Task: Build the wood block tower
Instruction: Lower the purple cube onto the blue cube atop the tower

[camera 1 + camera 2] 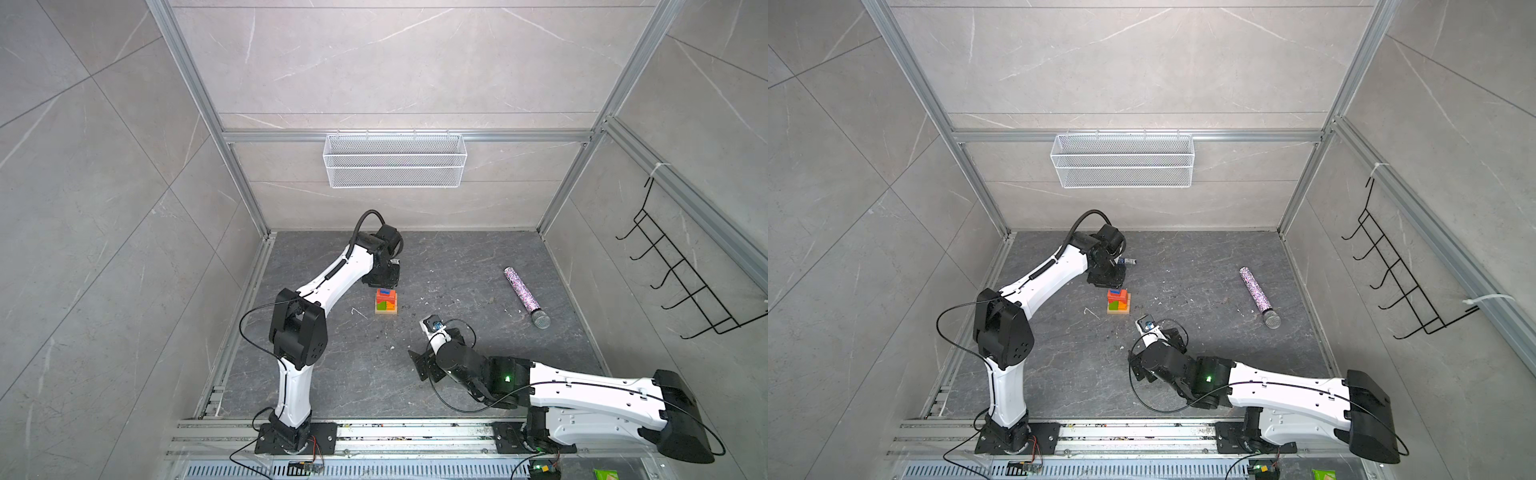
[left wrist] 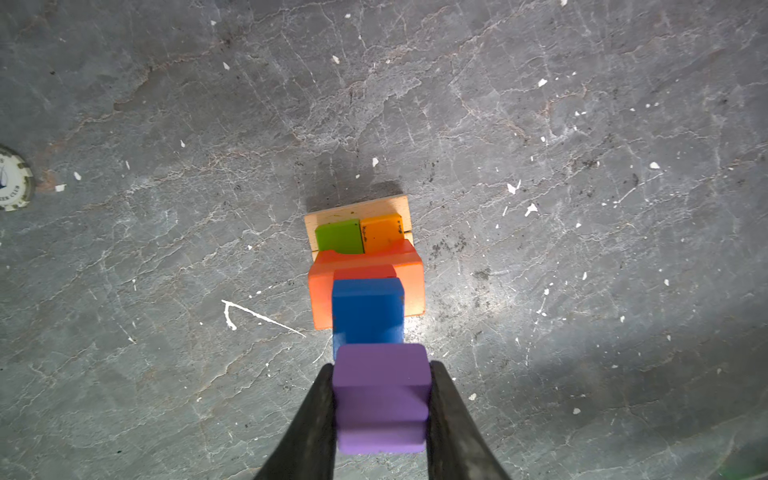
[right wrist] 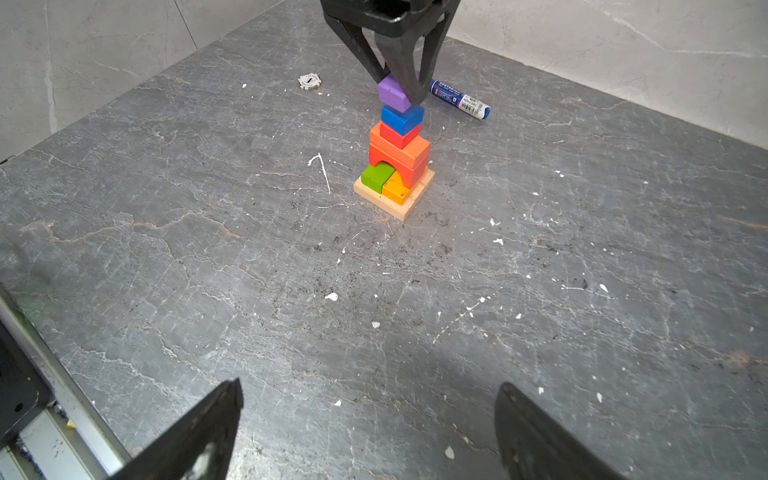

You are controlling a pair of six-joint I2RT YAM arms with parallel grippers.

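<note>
One purple cube (image 2: 380, 395) pinched | left fingers (image 2: 309, 424) vertical over tower (image 3: 399, 153) | right fingers (image 3: 208, 432) apart

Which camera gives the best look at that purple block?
Left wrist view: the purple block is large, pinched in the left tool. Right wrist view shows it small, above the blue block. Both top views barely show it.

A robot lab's test cell, this: aluminium framing (image 1: 291, 136), stone-look wall panels (image 1: 374, 62) — left arm (image 1: 295, 386) and right arm (image 1: 582, 399) bolted to a base rail (image 1: 415, 432).
</note>
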